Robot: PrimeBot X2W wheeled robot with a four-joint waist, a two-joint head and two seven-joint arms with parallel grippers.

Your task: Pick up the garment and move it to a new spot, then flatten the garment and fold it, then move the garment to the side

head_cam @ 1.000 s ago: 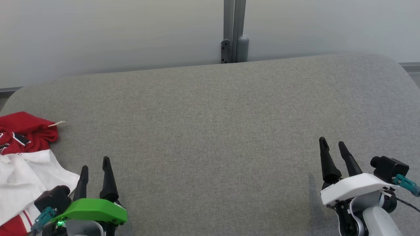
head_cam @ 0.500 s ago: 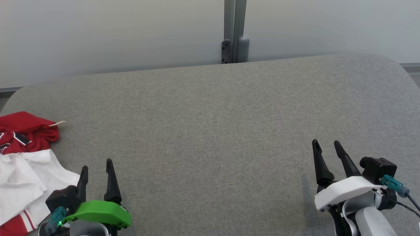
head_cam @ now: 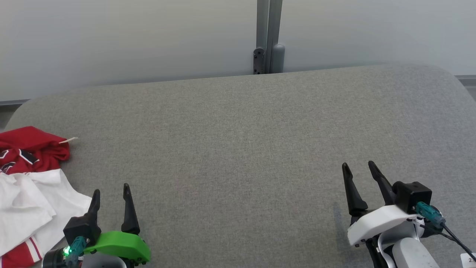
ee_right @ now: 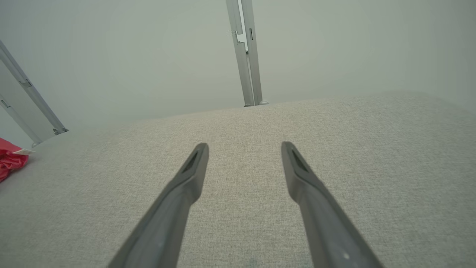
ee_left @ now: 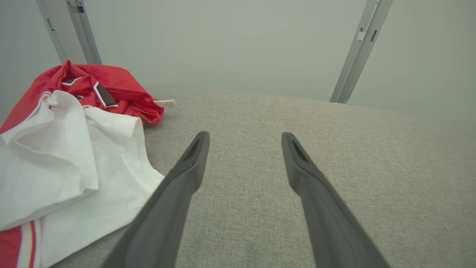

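Observation:
A crumpled red and white garment (head_cam: 29, 186) lies at the left edge of the grey padded table (head_cam: 238, 141); the left wrist view has this garment (ee_left: 70, 149) just left of my fingers. A small white tag (head_cam: 70, 140) sticks out of its red part. My left gripper (head_cam: 111, 190) stands open just right of the cloth, apart from it and holding nothing. Low over the table at the lower right, my right gripper (head_cam: 359, 167) is open and empty. In the right wrist view a red corner of the garment (ee_right: 11, 160) shows far left.
A pale wall runs behind the table, with a grey metal post (head_cam: 268, 37) at the middle of the far edge. The table's far corners are rounded. Bare grey fabric lies between the two grippers.
Both grippers have turned a little, the right one also shifting left. The camera has tipped slightly. The garment lies as before.

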